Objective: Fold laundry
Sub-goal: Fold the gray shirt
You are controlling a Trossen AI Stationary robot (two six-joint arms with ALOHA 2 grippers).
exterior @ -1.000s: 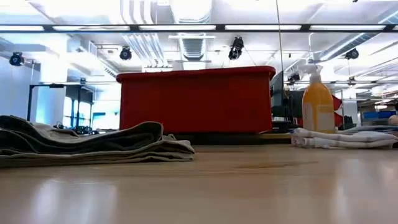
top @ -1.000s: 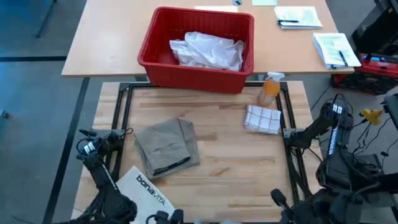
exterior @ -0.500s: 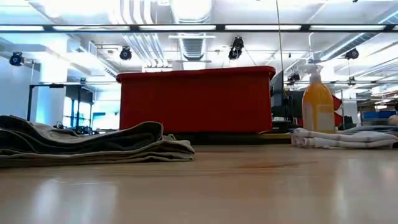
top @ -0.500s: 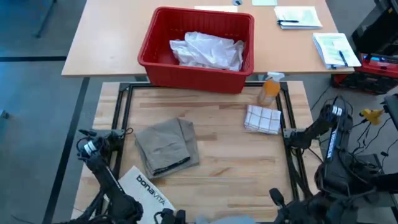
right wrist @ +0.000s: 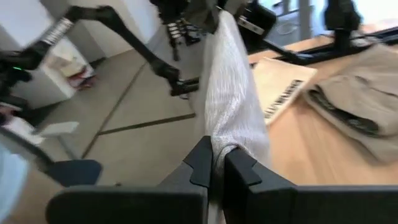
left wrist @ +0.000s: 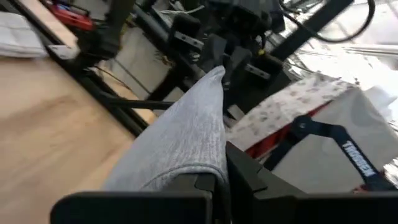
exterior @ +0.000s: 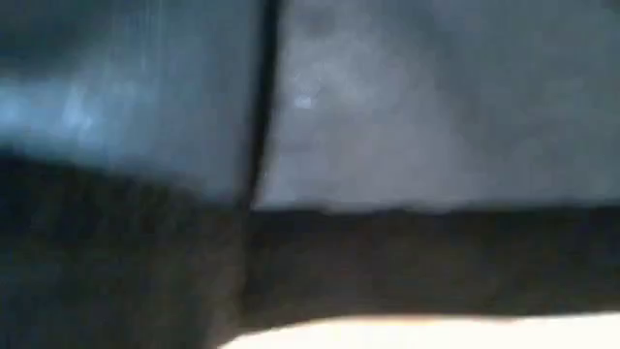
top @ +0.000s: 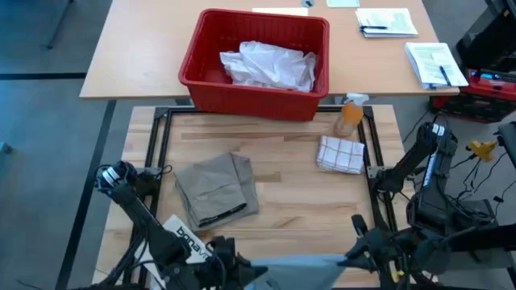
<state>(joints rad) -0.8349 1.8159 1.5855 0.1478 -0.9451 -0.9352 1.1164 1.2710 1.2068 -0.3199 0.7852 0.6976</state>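
A grey T-shirt (top: 300, 269) stretches along the table's near edge between my left gripper (top: 228, 268) and my right gripper (top: 364, 248), both shut on it. The shirt hangs right in front of the low camera as a grey sheet (exterior: 407, 97) that fills that view. A folded khaki-tan piece (top: 216, 192) lies flat on the table's left half. A crumpled white shirt (top: 270, 64) sits in the red basket (top: 201, 60) beyond the far edge. My left gripper pinches a bunched fold of the grey T-shirt (left wrist: 208, 163) between its two fingers at one end. From there the cloth runs as a drawn band to the other gripper (left wrist: 219, 67), clear of the table. My right gripper pinches a gathered fold at the T-shirt's other end (right wrist: 222, 142) between its two fingers. The cloth runs taut from the fingers to the left gripper (right wrist: 214, 18), held above the table's near edge.
A white bag printed "bonavita" (top: 192, 242) lies at the near left, partly under the left arm. A folded checked cloth (top: 339, 155) and an orange spray bottle (top: 349, 115) stand at the far right. Papers lie on the desk behind.
Both grippers have risen from below the table's near edge and brought up the grey T-shirt, stretched between them. The shirt now covers the low camera, which showed the table before. The khaki piece has stayed still.
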